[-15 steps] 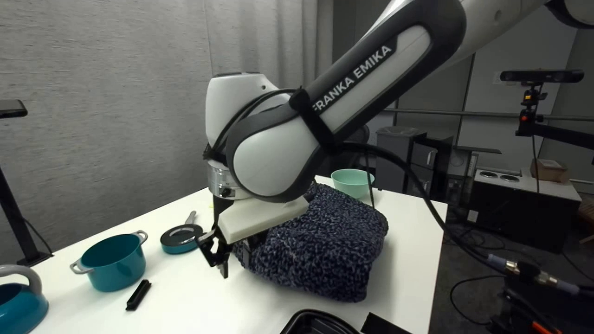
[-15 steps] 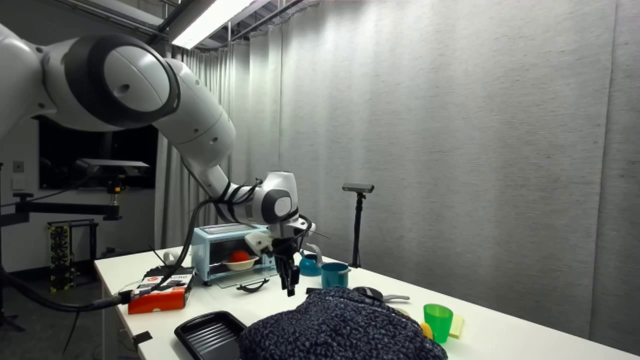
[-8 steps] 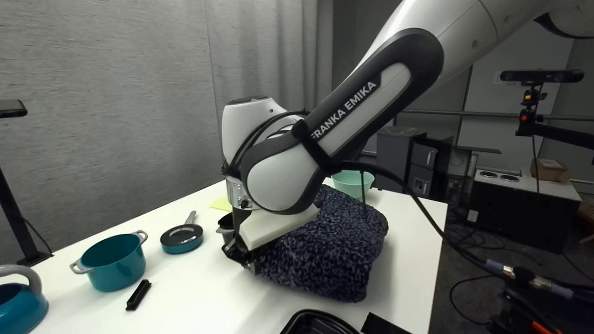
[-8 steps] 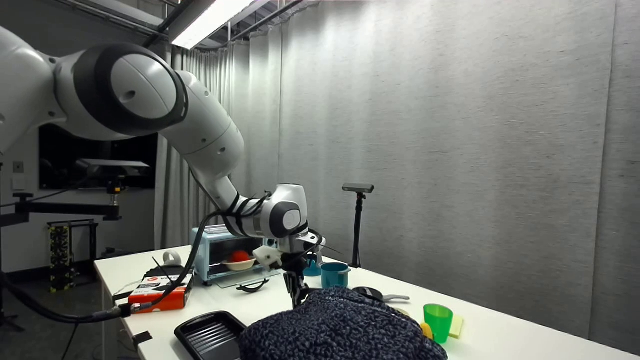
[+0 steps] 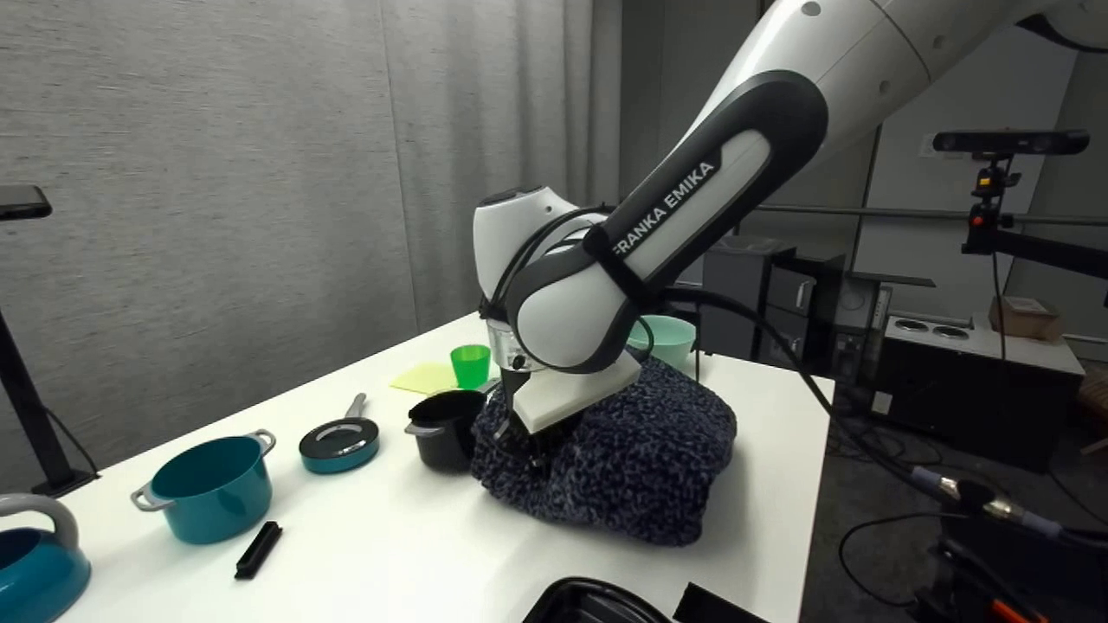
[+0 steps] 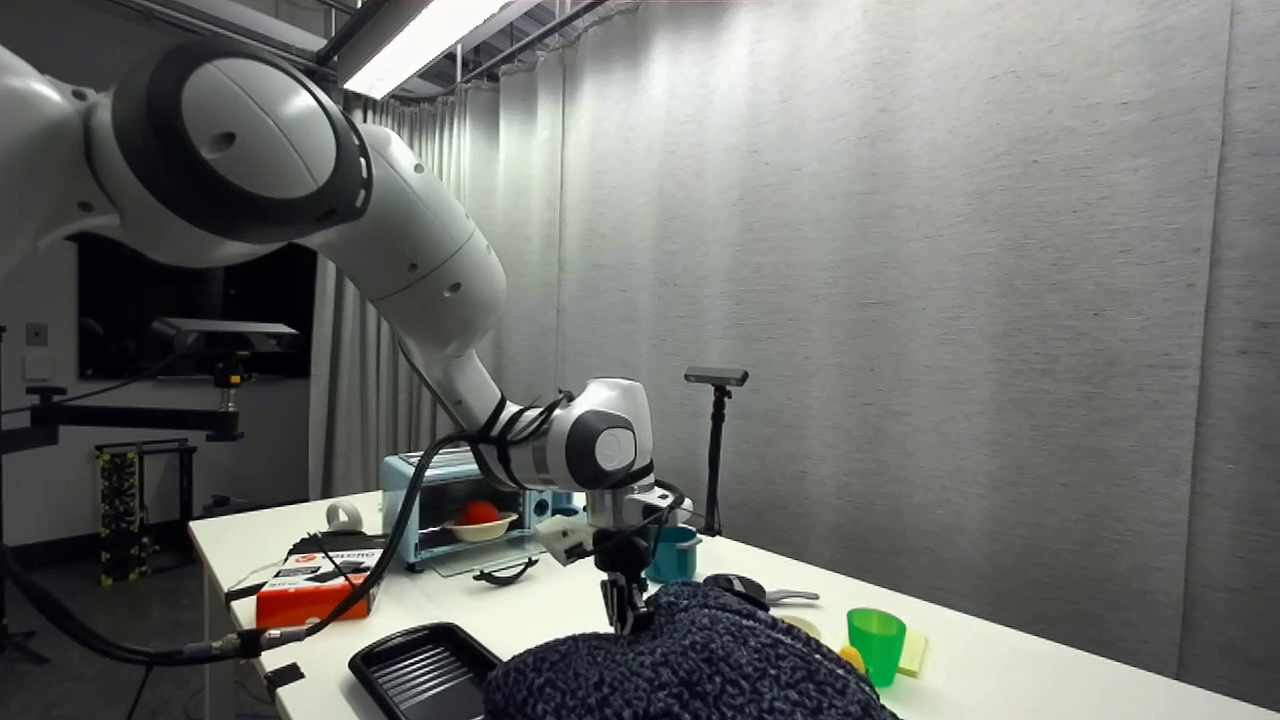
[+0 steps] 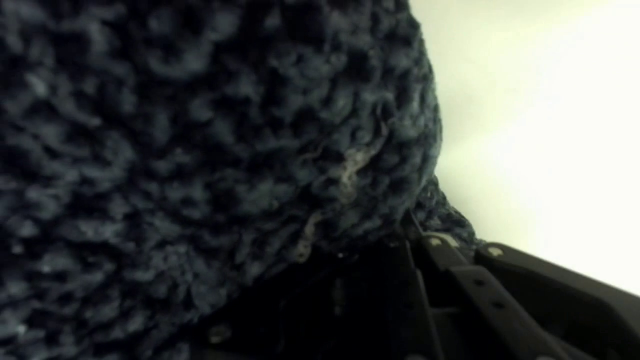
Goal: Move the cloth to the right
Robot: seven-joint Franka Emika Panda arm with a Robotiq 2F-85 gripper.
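One large navy cloth (image 5: 632,459), flecked with white, lies rumpled on the white counter (image 5: 372,536), a single claw (image 6: 627,620) sunk into its left part in both exterior views. The claw's tips are buried in the knit; from here I cannot tell whether they grip it. The step in hand appears to be securing a hold for the shift right. Done well, it calls for pinching a thick fold rather than surface yarn, raising it only a little, then drawing it over slowly so the bulk follows without slipping free or catching its neighbours.

Counted outward in an exterior view: two pots, a black pot (image 5: 443,446) just beside the cloth at left and a teal pot (image 5: 221,497) well apart, farther left; one mint bowl (image 5: 671,337) and one green cup (image 5: 471,367) on the far side; one shallow pan (image 5: 339,441) between the pots; one teal kettle (image 5: 39,571), partly in view, at near left. In an exterior view, one black tray (image 6: 430,665) lies just left of the cloth; at far left one toaster oven (image 6: 541,507) holds a pale bowl (image 6: 482,530), the second in sight, with one round red item (image 6: 478,513), and one red-and-white box (image 6: 310,600) sits nearer.
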